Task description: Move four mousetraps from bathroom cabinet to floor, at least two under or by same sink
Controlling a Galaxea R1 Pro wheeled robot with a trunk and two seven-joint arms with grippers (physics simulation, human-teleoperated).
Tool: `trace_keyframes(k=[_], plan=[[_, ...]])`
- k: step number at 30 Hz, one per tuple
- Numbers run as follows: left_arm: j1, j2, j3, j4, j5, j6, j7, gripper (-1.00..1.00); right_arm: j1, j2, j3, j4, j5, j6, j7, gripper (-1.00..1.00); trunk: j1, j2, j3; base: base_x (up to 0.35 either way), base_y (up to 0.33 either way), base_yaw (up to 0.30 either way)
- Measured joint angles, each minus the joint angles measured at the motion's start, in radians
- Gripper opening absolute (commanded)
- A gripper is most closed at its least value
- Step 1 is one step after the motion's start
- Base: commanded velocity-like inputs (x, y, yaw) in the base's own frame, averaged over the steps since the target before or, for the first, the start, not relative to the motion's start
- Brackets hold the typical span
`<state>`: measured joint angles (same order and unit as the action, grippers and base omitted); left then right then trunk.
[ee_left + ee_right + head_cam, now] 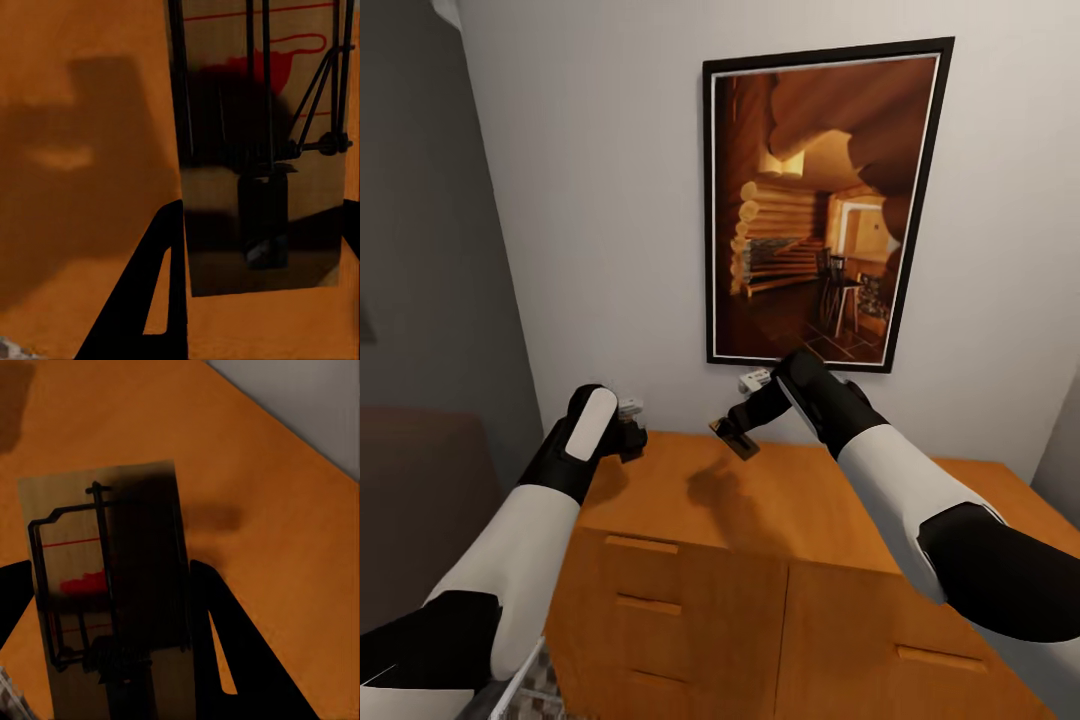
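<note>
Your cabinet [800, 520] stands against the far wall: orange-brown wood, flat top, drawer fronts with slim bar handles on the near face. You can see shadows across the top. In the left wrist view one mousetrap [262, 150] shows against that top; it does not rest there but is held.

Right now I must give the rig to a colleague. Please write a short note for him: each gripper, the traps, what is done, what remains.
Left gripper: shut on a mousetrap, held above the cabinet top.
Right gripper: shut on a second mousetrap, lifted clear of the same orange-brown top, below the framed picture.
Done: two traps are picked up, one per arm.
Left: carry both to the bathroom floor and set them by or under the sink, then fetch the other two, which I cannot see from here.
</note>
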<state>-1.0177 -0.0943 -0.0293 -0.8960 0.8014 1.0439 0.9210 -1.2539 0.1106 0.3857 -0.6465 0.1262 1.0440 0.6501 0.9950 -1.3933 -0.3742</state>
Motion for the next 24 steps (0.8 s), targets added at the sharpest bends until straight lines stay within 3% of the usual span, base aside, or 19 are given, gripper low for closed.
trace_keyframes(k=[9, 17, 24], plan=[[0.000, 0.002, -0.005, 0.008, 0.002, 0.000, 0.000, -1.00, 0.000, -0.002, 0.000, 0.000, 0.000, 0.000, 0.000, -1.00, 0.000, 0.000, 0.000, -0.346, 0.000, 0.000], [-0.039, -0.015, -0.009, -0.031, 0.014, -0.027, 0.024, -1.00, -0.018, 0.038, 0.001, -0.020, 0.016, 0.001, 0.023, -1.00, -0.001, 0.000, 0.000, 0.000, 0.000, 0.000], [-0.046, -0.016, -0.009, -0.070, 0.022, -0.004, 0.053, -1.00, -0.002, 0.030, 0.000, -0.060, 0.032, 0.000, 0.031, -1.00, -0.001, 0.000, 0.000, 0.000, 0.000, 0.000]])
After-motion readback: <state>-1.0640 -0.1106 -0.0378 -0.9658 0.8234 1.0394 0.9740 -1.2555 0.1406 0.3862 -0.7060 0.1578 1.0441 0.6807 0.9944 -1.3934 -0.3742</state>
